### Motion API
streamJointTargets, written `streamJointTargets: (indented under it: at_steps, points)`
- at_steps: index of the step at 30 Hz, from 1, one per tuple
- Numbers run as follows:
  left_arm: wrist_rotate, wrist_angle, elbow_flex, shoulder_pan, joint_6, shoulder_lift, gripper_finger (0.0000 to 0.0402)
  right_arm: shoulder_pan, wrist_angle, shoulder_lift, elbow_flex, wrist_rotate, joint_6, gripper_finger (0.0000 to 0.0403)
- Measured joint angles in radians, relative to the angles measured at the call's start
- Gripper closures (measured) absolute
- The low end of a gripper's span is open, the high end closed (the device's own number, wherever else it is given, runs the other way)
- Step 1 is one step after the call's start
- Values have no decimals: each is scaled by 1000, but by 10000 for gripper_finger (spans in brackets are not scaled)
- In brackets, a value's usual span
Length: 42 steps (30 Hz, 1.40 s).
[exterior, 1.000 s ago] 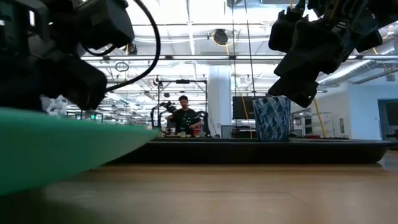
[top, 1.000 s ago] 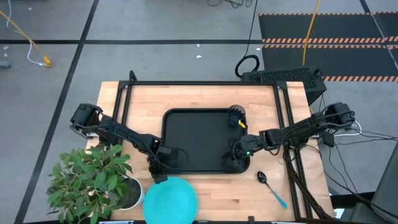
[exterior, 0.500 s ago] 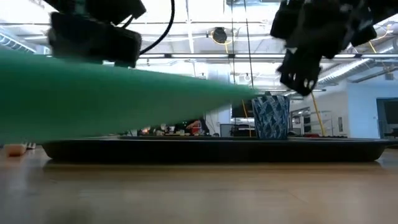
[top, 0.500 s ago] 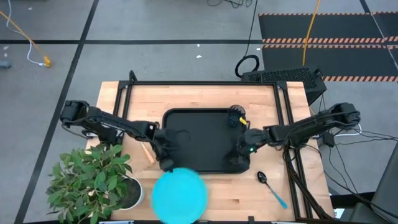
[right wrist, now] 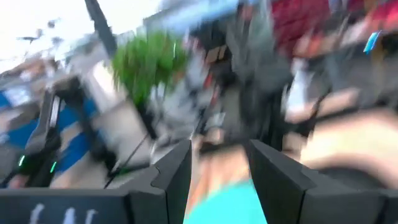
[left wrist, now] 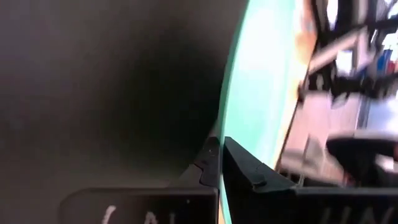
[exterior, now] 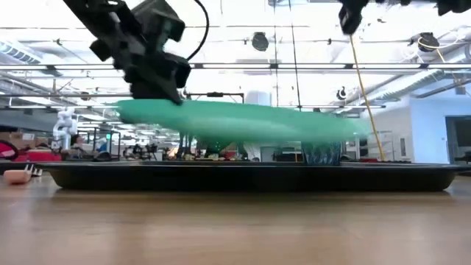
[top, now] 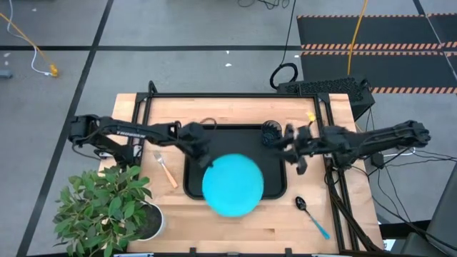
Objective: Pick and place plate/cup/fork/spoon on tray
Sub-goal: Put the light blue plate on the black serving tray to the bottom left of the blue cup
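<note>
Carrying the round turquoise plate by its ten-o'clock edge, my left claw grips it above the black rectangular tray. Next I must lower and release. Right claw hovers part-open, empty.

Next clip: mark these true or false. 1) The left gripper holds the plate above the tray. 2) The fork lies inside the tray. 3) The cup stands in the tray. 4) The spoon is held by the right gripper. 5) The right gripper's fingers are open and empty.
1) True: the left gripper clamps the plate by its rim, and the low view shows it clear of the tray.
2) False: the fork lies on the table, left of the tray.
3) True: the cup stands at the tray's far right corner.
4) False: the spoon lies on the table, right of the tray.
5) True: the right gripper has its fingers apart, with nothing between.
</note>
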Motion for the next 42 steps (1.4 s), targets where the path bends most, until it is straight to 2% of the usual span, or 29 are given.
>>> streamJointTargets:
  at_steps: [6,13,19,25,31,34,42]
  points:
    - [-94,-4,1,131,60,0,400,0,106,-47,0,161,-142,252]
    - [-99,-28,1,196,87,14,400,-1,112,-35,0,220,-168,252]
    - [-99,-43,1,189,89,86,397,-1,128,-35,0,224,-201,252]
    - [-115,-29,0,179,94,154,353,-12,137,-35,0,224,-223,252]
    - [-161,70,0,181,102,156,324,-40,137,-36,0,221,-223,252]
    - [-158,120,1,181,102,156,321,-46,130,-35,0,221,-222,252]
    - [-152,98,1,181,138,156,321,-46,115,-36,0,219,-215,252]
